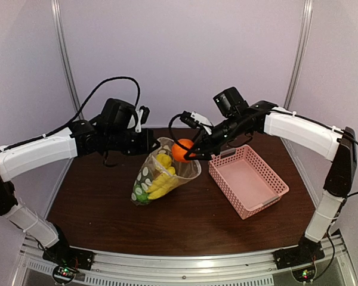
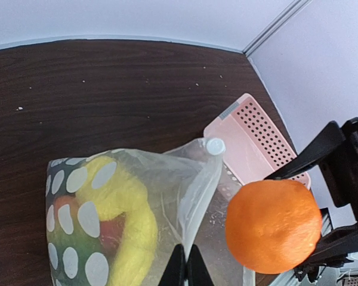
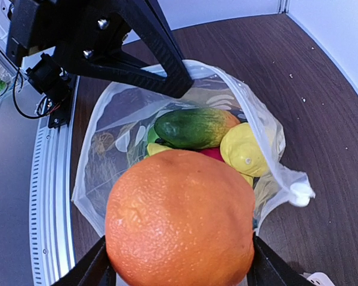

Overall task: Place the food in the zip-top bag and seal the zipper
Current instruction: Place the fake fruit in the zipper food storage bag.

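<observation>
Orange ball [image 3: 180,217], lower centre of right wrist view, pinched by right tool [image 3: 178,265] straight above zip-top bag [image 3: 107,149] mouth, ready to drop. Left tool [image 2: 185,271] pressed together, apparently nipping the rim to hold it agape. Lemon [image 3: 244,152], green vegetable [image 3: 194,126] inside; zipper [image 2: 215,145] unsealed.

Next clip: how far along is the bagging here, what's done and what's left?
Done: bananas, lemon and a green vegetable lie inside the zip-top bag; the pink basket looks empty. In hand: the right gripper holds the orange over the open mouth, while the left gripper pinches the bag's rim. Remaining: drop the orange in, then run the slider along to seal.
</observation>
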`<move>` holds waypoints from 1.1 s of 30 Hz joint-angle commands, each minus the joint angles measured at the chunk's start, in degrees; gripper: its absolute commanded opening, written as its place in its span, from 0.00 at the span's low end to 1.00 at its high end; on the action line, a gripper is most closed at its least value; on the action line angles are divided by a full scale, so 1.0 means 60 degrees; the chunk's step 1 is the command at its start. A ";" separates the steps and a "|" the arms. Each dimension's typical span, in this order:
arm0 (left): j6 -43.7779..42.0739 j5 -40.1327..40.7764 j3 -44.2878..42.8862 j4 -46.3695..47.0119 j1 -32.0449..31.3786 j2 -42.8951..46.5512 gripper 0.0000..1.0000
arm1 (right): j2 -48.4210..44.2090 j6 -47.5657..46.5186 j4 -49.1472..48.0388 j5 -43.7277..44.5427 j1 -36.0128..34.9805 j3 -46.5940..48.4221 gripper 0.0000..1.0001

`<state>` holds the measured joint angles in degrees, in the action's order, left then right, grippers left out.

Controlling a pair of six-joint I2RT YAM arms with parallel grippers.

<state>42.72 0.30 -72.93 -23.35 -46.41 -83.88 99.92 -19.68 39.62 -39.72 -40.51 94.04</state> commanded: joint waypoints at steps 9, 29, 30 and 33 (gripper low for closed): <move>-0.0315 -0.1302 0.0247 0.1131 0.0052 0.0448 0.00 | 0.0100 -0.0301 0.0272 0.1293 -0.0849 0.0390 0.65; -0.0296 -0.1181 0.0186 0.0883 0.0055 0.0151 0.00 | 0.1220 -0.0836 -0.0002 0.3363 -0.1732 0.0644 0.68; -0.0307 -0.1179 0.0176 0.0868 0.0048 0.0138 0.00 | 0.1297 -0.0823 -0.0069 0.3357 -0.1752 0.0704 0.68; -0.0316 -0.1155 0.0180 0.0827 0.0063 0.0165 0.00 | 0.1528 -0.0786 -0.0191 0.3349 -0.1763 0.0818 0.70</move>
<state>41.82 -6.61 -71.88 -20.29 -46.41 -82.72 106.87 -24.23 40.36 -21.54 -50.76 96.68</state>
